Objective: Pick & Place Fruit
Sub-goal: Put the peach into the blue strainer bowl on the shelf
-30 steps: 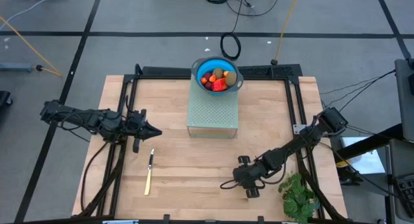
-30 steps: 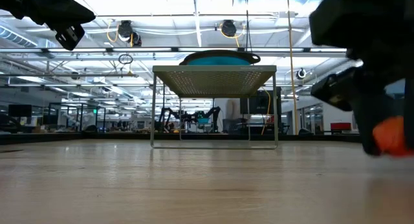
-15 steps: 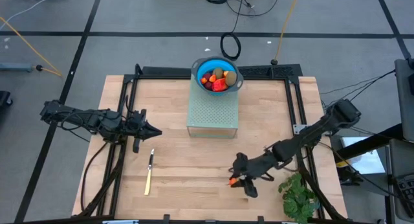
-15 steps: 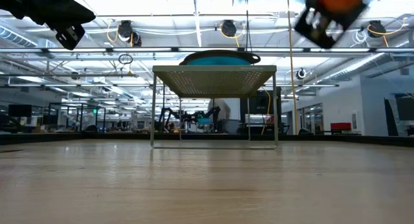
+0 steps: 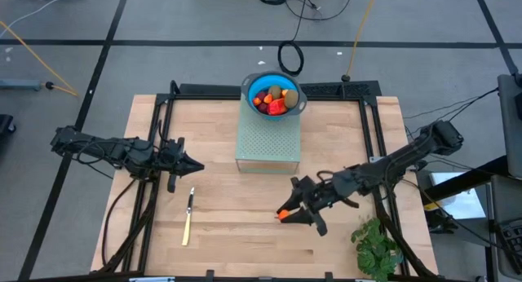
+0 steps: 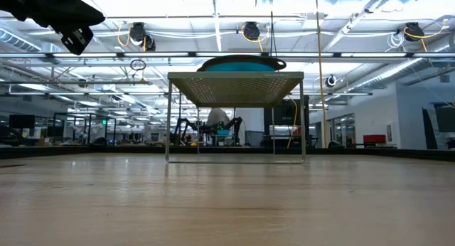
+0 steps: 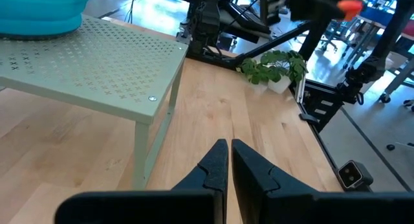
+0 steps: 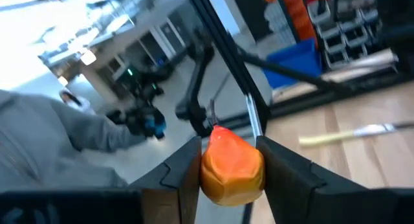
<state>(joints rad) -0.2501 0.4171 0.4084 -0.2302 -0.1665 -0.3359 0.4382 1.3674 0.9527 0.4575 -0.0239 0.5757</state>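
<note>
A small orange fruit piece (image 8: 231, 167) sits between the fingers of my right gripper (image 5: 285, 216), high above the table's near right part; the left wrist view also shows it (image 7: 350, 4). Other fruit pieces (image 5: 273, 99) lie in a blue bowl (image 5: 294, 92). The bowl stands on a pale green perforated stand (image 5: 267, 143) at the far middle. My left gripper (image 5: 196, 165) hovers shut over the table's left part, holding nothing. My right gripper pinches the orange fruit piece by its two opposite sides (image 8: 207, 172) between its two fingers (image 8: 183, 167). The fingers lie about level and point toward the table's left. The piece is lifted clear of the table.
A slim yellow-handled knife (image 5: 188, 218) lies on the table's near left. A leafy green plant (image 5: 377, 246) stands at the near right corner, close to my right arm. Bare wood lies between the stand and the near edge.
My right gripper has risen from the tabletop with the orange piece, leaving the low view at its top. It has tipped from pointing down to about level. It has also drifted a little toward the table's left and far edges. The piece is now lifted clear.
</note>
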